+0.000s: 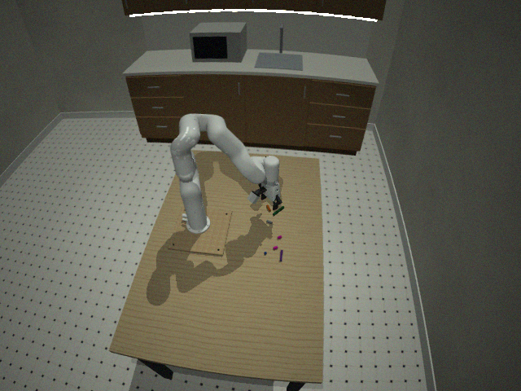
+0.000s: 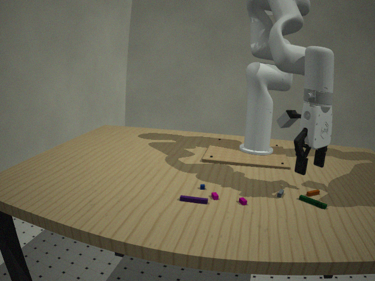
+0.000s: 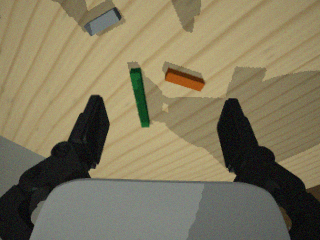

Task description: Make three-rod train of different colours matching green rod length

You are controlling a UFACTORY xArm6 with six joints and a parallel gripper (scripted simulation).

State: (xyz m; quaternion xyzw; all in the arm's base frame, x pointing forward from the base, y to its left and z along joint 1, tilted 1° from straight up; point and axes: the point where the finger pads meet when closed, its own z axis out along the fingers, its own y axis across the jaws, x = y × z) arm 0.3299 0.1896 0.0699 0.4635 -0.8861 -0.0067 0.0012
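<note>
My gripper [image 2: 310, 170] [image 3: 163, 111] is open and empty, above the table near the green and orange rods. The green rod [image 1: 278, 210] [image 2: 312, 202] [image 3: 140, 98] lies flat. The orange rod [image 1: 268, 208] [image 2: 313, 192] [image 3: 184, 79] lies close beside it, apart and at an angle. The grey rod [image 1: 269, 221] [image 2: 280, 193] [image 3: 103, 21] lies apart from both. Two magenta rods lie separately, one magenta rod [image 1: 279, 237] [image 2: 242, 201] nearer the grey one, the other magenta rod [image 1: 275, 248] [image 2: 215, 195] nearer the purple rod [image 1: 281, 255] [image 2: 193, 199]. The small blue rod [image 1: 264, 253] [image 2: 202, 187] lies near the purple one.
The wooden table [image 1: 252, 319] [image 2: 99, 187] carries the arm's base plate [image 1: 218, 235] [image 2: 229, 158], set back from the rods. The arm's shadow falls across the table near the grey, orange and green rods. A counter with a microwave [image 1: 218, 41] stands beyond the table.
</note>
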